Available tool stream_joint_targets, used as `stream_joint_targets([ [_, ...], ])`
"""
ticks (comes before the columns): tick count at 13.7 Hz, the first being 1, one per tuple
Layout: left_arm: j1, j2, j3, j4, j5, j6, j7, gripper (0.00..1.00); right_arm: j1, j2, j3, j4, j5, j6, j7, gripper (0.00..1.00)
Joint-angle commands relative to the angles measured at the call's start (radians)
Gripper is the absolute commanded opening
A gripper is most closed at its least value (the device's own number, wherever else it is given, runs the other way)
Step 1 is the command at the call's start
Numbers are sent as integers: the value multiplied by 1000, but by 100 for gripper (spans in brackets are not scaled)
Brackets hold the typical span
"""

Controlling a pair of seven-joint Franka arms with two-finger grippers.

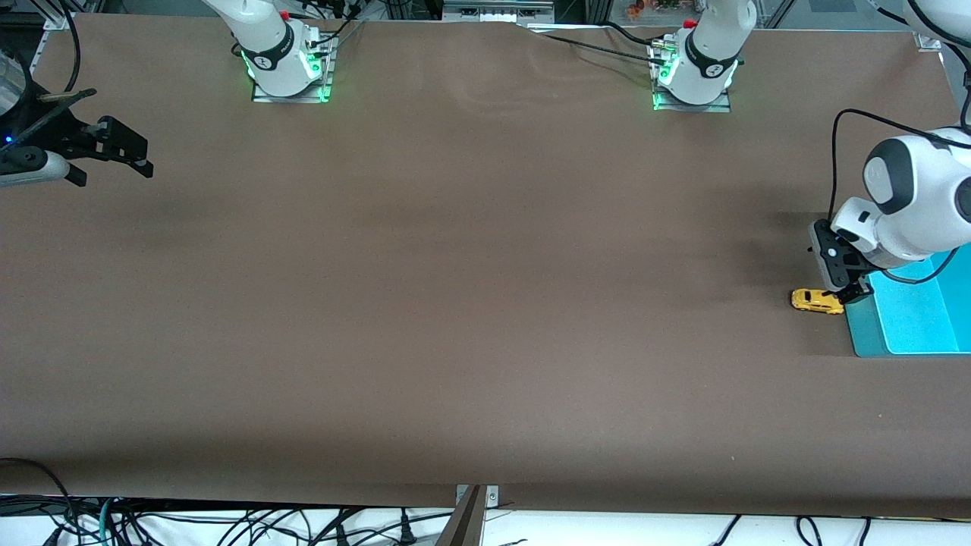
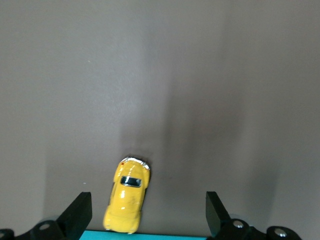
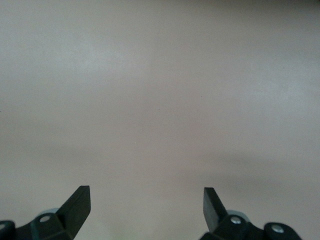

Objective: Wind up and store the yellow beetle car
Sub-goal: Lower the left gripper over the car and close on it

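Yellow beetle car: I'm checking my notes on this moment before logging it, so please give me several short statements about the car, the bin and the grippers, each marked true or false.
1. The yellow beetle car sits on the brown table. True.
2. The car is inside the turquoise bin. False: it is on the table beside the bin.
3. The left gripper is shut on the car. False: its fingers are open, the car between them.
4. The right gripper is open over bare table at the right arm's end. True.

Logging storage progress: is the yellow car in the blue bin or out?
Out: the yellow beetle car sits upright on the table beside the bin's rim.
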Motion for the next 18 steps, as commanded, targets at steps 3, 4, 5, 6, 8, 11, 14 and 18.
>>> stream_joint_targets([
  [3, 64, 78, -10, -13, 89, 144, 89, 100, 1, 3, -20, 35, -13, -17, 10, 100],
  [4, 75, 89, -12, -13, 89, 152, 103, 100, 3, 3, -20, 35, -16, -20, 10, 100],
  [5, 75, 94, -12, -13, 89, 152, 103, 100, 3, 3, -20, 35, -28, -25, 8, 100],
  [6, 75, 106, -10, -12, 89, 160, 103, 100, 6, 3, -18, 35, -34, -25, 5, 100],
  [8, 89, 127, -10, -12, 91, 195, 106, 100, 7, 12, -18, 37, -39, -22, 8, 100],
  [11, 90, 158, -10, -10, 91, 249, 106, 100, 7, 15, -18, 37, -42, -20, 10, 100],
  [14, 99, 181, -10, -10, 91, 308, 106, 100, 3, 15, -20, 37, -48, -19, 10, 100],
  [18, 99, 207, -10, 11, 126, 333, 104, 100, 1, 15, -20, 37, -57, -17, 11, 100],
])
